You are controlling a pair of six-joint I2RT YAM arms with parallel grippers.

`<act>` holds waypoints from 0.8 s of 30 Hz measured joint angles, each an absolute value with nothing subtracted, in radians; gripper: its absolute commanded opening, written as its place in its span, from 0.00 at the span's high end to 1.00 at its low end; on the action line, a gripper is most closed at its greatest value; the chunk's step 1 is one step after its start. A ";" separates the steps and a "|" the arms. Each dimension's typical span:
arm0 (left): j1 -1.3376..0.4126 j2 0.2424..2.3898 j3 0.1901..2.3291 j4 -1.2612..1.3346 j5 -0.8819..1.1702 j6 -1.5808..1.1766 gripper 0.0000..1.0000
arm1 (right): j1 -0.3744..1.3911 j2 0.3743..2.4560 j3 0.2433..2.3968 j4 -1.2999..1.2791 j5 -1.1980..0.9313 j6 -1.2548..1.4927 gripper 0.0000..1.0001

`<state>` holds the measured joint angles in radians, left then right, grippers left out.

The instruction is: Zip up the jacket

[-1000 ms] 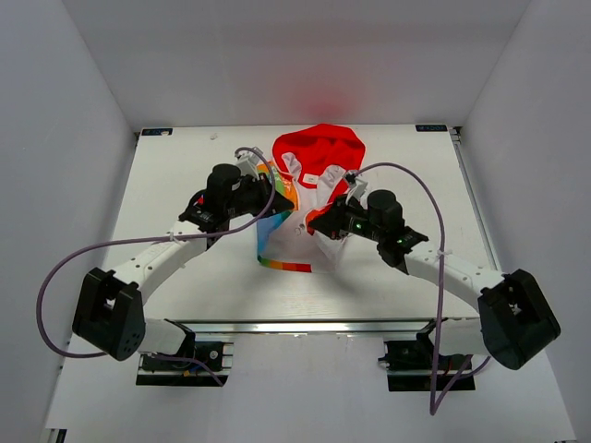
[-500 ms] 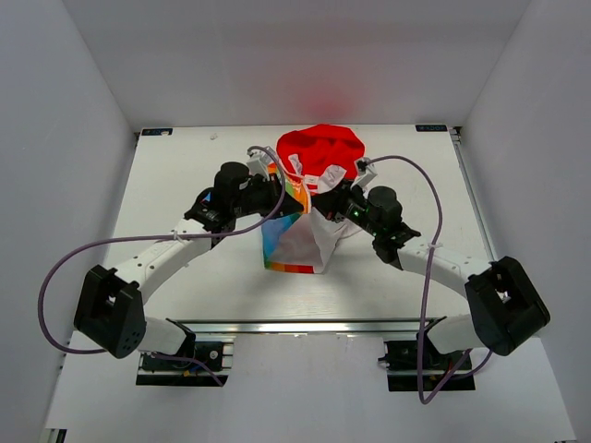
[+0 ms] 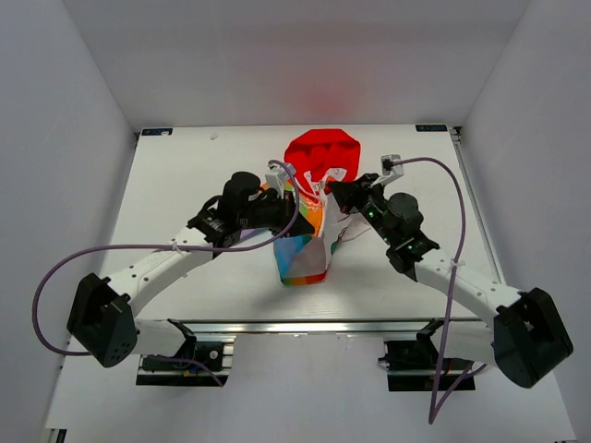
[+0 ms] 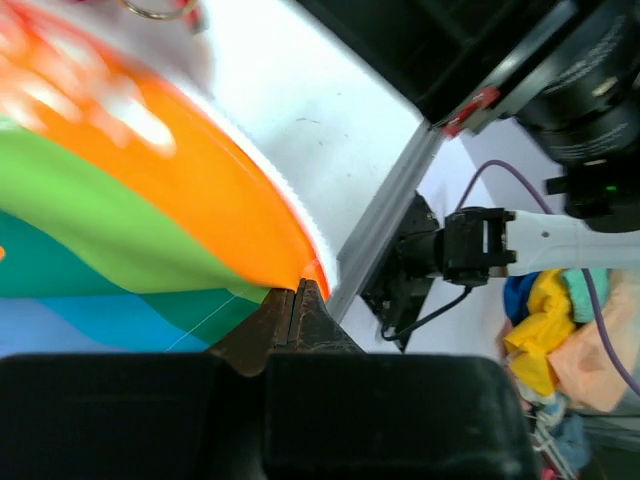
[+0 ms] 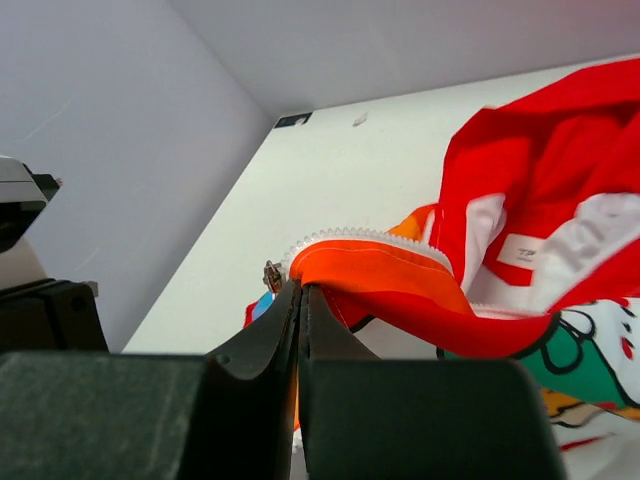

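Note:
The jacket is lifted between both arms, its red hood resting on the table behind and its rainbow-striped panel hanging down. My left gripper is shut on the jacket's orange, zipper-toothed front edge. My right gripper is shut on the other orange front edge, with white zipper teeth along its top and the small metal zipper slider just beyond the fingertips. The red hood and white lining fill the right of that view.
The white table is walled in by white panels on three sides. An aluminium rail runs along the near edge. Purple cables loop from both arms. A pile of coloured cloth lies off the table.
Both grippers have moved right and a little farther apart, lifting the jacket's front. The hanging striped panel has narrowed and shifted right, and the hood has been pulled a little right.

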<state>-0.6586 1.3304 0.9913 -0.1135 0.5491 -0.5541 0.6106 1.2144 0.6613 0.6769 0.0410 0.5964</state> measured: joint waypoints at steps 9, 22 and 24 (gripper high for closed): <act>-0.657 1.301 0.998 -0.191 0.477 -0.487 1.00 | 0.597 1.034 0.632 0.582 0.043 0.516 1.00; -0.656 1.433 1.155 -0.306 0.213 -0.479 1.00 | 0.596 0.873 0.479 0.471 -0.268 0.427 1.00; -0.656 1.457 1.163 -0.300 0.218 -0.479 1.00 | 0.596 0.875 0.461 0.482 -0.295 0.431 1.00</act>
<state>-0.6559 1.4570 1.1633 -0.3000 0.2180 -0.4789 0.5961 0.8749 0.4606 0.4820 -0.2955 0.4309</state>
